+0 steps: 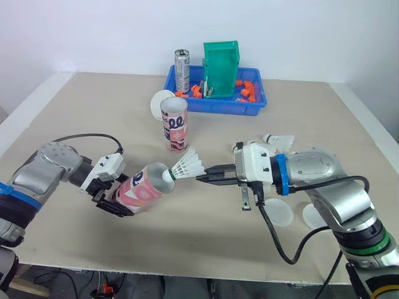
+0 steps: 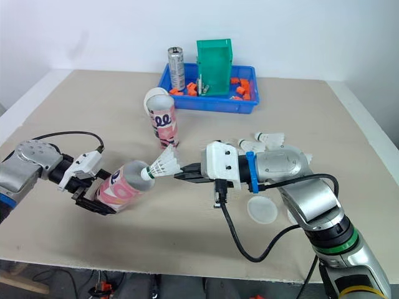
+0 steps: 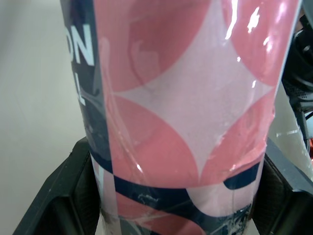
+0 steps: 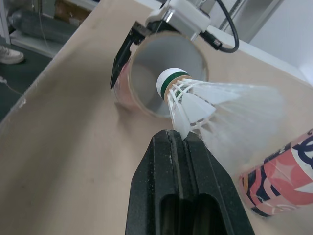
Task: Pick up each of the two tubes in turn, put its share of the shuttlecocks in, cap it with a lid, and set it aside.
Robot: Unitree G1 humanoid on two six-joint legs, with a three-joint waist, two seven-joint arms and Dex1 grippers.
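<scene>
My left gripper (image 1: 111, 196) is shut on a pink and navy tube (image 1: 144, 186), which lies tilted with its open mouth (image 4: 166, 73) facing right. My right gripper (image 1: 201, 178) is shut on the feather skirt of a white shuttlecock (image 1: 184, 167); its cork tip sits right at the tube's mouth. A second tube (image 1: 174, 124) of the same pattern stands upright behind, with a white lid (image 1: 160, 102) leaning at its far side. More shuttlecocks (image 1: 279, 140) lie behind my right wrist. Two white lids (image 1: 278, 212) rest flat on the table under my right arm.
A blue bin (image 1: 215, 103) at the back holds a green box (image 1: 221, 68), a silver can (image 1: 181, 70) and several orange bits. The beige table (image 1: 206, 230) has open surface in front and to the left.
</scene>
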